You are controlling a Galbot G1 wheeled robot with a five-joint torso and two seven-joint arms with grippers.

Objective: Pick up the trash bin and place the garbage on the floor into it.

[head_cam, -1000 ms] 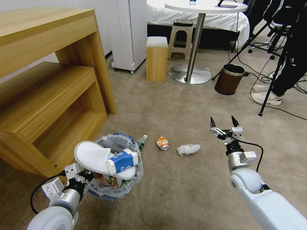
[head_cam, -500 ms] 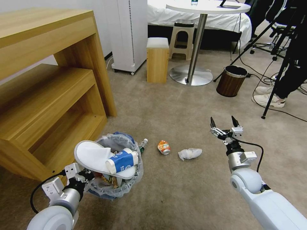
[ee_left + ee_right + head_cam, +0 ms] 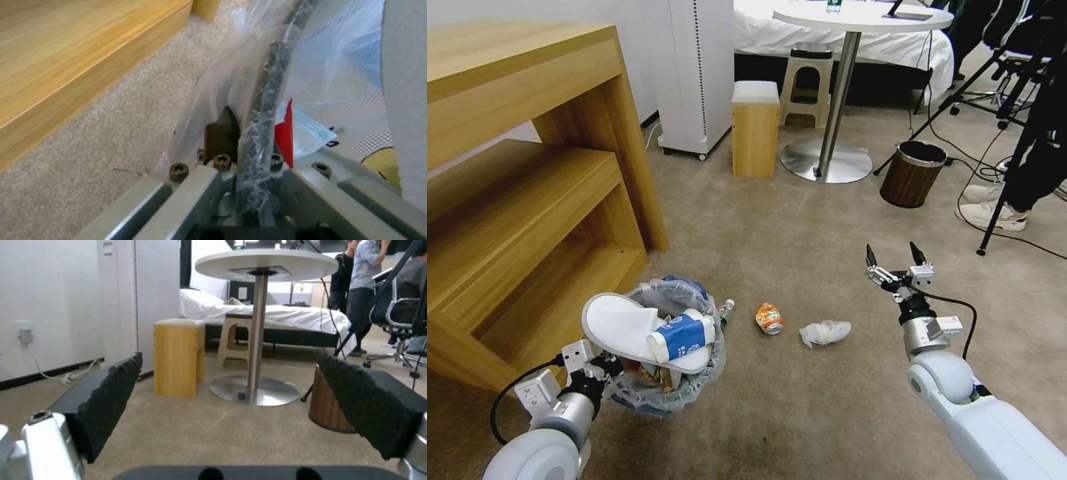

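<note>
Shift: over the last second the whole head view has slid; the can [image 3: 769, 318] and the wad [image 3: 825, 332] now sit lower and a little closer in frame, and the shelf edge has moved too. That reads as your base or head moving, not the litter.
Arms: both hold the same place in frame as a second ago.
Left gripper [image 3: 602, 368]: clamped on the near rim of the bin [image 3: 671, 347]; the left wrist view shows the black rim and liner pinched between the jaws.
Right gripper [image 3: 896, 261]: jaws apart, empty, raised above the floor [image 3: 800, 413], right of and beyond the wad.
Bin: at your left front, beside the shelf [image 3: 527, 200], heaped with a slipper [image 3: 624, 328] and a blue-white cup [image 3: 684, 335].
Still on the floor: can, wad, and a small bottle [image 3: 724, 309] just beside the bin.
Meaning: you're closing on the last pieces; the wad looks nearest the right gripper.
</note>
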